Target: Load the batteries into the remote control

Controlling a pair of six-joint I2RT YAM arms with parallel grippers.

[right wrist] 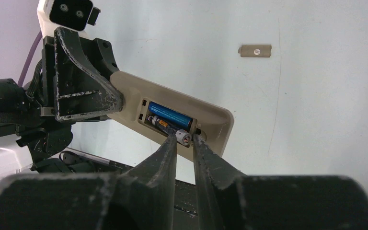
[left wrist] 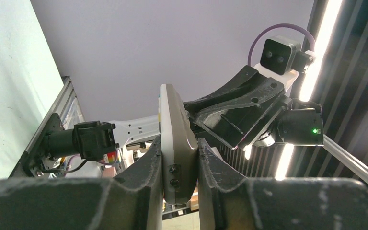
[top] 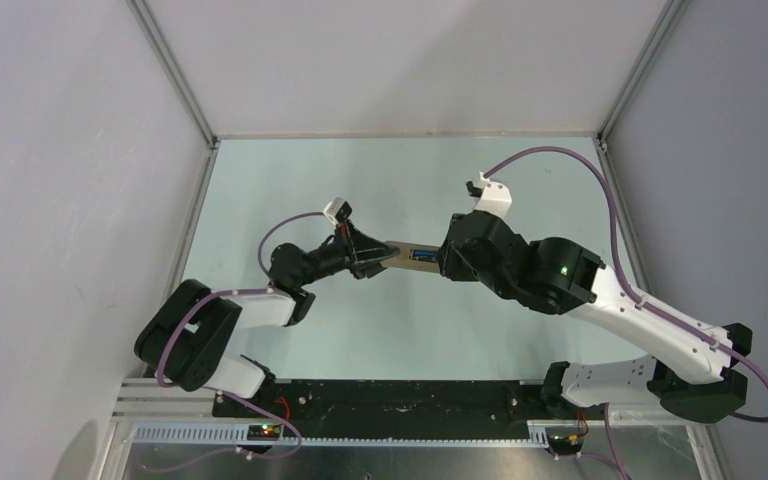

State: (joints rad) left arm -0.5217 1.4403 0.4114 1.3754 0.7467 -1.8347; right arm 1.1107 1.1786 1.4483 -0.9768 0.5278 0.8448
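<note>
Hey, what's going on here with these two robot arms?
The left gripper clamps the remote control up off the table, open battery slot facing the right arm. The blue battery already lies in the slot. The right gripper pinches the end of the dark battery beside it, apparently not yet fully seated. The slot's cover lies on the table.

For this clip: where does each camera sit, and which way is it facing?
Top external: above and behind the bases, looking down on the table; both arms show, left gripper and right gripper meeting at the remote control.
Left wrist: looks along its own fingers, clamped on the remote control edge-on; right arm beyond.
Right wrist: looks along its fingertips, pinching the dark battery beside the blue battery in the slot.
Shared: every view shows the remote control.
</note>
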